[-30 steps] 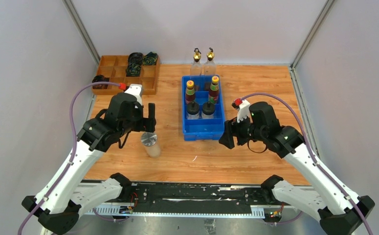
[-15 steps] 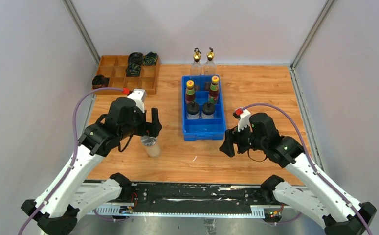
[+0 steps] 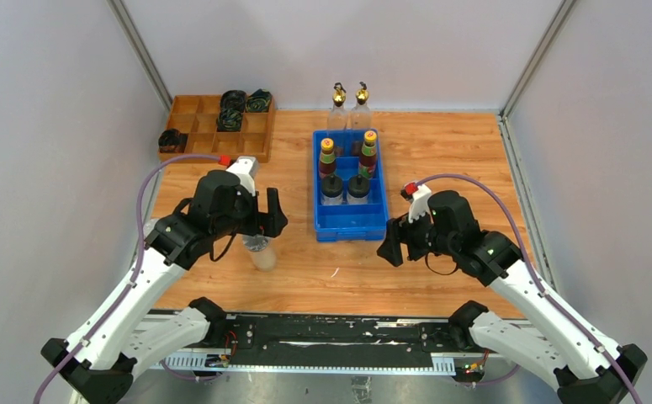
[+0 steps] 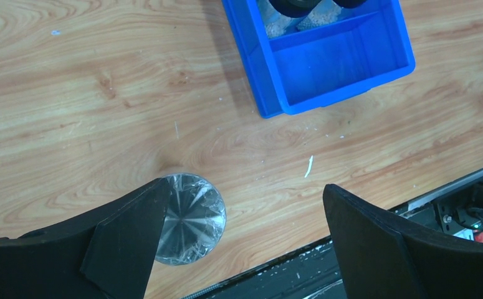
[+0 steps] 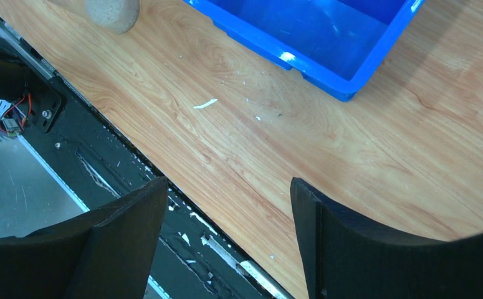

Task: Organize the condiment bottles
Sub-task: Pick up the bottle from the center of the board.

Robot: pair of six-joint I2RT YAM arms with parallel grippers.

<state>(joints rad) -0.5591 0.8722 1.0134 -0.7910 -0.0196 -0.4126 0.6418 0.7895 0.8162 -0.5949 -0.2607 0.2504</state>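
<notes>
Partly over shaker [image 4: 193, 219], left pincer [image 4: 245, 188] spread

Light wood-grain table [image 3: 448, 143] between pale grey walls [image 3: 608, 126] — slim metal corner posts [image 3: 144, 55], soft even light

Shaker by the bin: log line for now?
left gripper open, above shaker | right gripper open, empty | shaker outside blue bin

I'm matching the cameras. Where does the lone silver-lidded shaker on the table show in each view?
Top external: shaker left of the blue bin, near the front edge.
Left wrist: bottom left, lid facing the camera.
Right wrist: top-left corner, cropped.
Shared landmark: the blue bin.
</notes>
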